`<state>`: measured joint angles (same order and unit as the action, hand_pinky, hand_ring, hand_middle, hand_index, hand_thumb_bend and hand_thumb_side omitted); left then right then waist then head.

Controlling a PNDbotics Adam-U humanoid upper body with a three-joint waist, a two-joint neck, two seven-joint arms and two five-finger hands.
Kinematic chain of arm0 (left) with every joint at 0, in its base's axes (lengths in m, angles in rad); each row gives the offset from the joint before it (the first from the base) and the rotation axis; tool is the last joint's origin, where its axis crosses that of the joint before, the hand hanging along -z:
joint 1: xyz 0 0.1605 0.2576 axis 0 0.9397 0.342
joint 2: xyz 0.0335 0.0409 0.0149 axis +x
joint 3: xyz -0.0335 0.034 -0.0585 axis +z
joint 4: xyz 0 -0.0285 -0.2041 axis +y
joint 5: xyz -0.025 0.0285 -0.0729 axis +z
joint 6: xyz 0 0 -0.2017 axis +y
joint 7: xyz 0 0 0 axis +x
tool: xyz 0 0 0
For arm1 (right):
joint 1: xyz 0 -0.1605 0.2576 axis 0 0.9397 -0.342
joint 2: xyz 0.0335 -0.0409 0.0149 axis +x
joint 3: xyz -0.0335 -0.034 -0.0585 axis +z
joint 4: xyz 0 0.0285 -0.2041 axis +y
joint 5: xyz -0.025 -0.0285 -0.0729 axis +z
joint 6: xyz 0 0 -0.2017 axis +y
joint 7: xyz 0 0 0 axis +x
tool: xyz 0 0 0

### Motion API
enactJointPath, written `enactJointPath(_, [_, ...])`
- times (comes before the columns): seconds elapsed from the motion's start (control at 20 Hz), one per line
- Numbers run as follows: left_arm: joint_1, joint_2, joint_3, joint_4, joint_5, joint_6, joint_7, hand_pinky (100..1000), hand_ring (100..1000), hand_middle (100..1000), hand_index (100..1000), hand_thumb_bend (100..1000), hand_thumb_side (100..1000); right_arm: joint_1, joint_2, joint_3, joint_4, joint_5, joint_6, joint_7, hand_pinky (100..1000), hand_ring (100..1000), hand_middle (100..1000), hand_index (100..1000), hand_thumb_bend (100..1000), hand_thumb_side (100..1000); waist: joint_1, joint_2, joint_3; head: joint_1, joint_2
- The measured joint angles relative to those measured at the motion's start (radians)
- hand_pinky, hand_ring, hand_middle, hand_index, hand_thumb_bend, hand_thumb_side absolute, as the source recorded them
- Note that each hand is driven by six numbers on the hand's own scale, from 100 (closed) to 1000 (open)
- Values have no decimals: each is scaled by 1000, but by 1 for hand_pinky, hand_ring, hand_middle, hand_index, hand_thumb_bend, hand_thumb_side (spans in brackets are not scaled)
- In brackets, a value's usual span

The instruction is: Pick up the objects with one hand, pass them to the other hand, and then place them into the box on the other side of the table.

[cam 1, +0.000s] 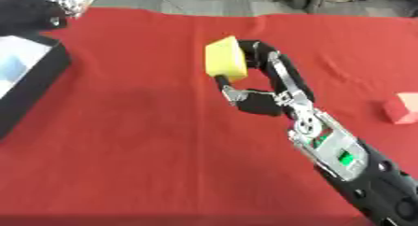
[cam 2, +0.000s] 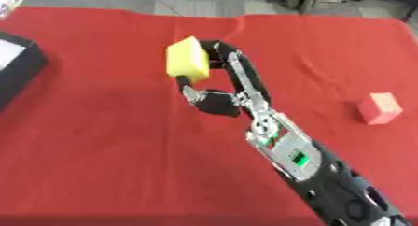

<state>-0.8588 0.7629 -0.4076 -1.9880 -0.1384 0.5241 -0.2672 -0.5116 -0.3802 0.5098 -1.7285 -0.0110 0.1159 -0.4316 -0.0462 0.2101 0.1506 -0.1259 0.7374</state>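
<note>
Red cloth covers the bench, and mid-bench our right hand (cam 1: 260, 95) pinches the yellow block (cam 1: 225, 58) between curled fingers and thumb, so we should carry it level toward the black box (cam 1: 37, 75) at the left edge for our left hand to take.

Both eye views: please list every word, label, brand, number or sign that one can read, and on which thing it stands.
None can be read.
Yellow block in the right hand: plain faces.
Red block: plain.
Black box: white and pale blue inside, no letters visible.
Green parts on the forearm: too blurred to tell.
</note>
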Motion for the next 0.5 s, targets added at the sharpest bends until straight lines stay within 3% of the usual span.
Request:
enactJointPath(0.25, [-70,-6,-77,18,-51,64,-140,738,738,767,822,100,639,-16,12,34,4,-32,29,-98,746,764,435,573,100,100,1,0,12,-9,9])
enactJointPath(0.5, [-133,-35,-162,55,-125,89,-262,764,762,795,852,136,615,-27,27,59,14,-55,33,-146,743,767,435,573,100,100,3,0,27,-17,12])
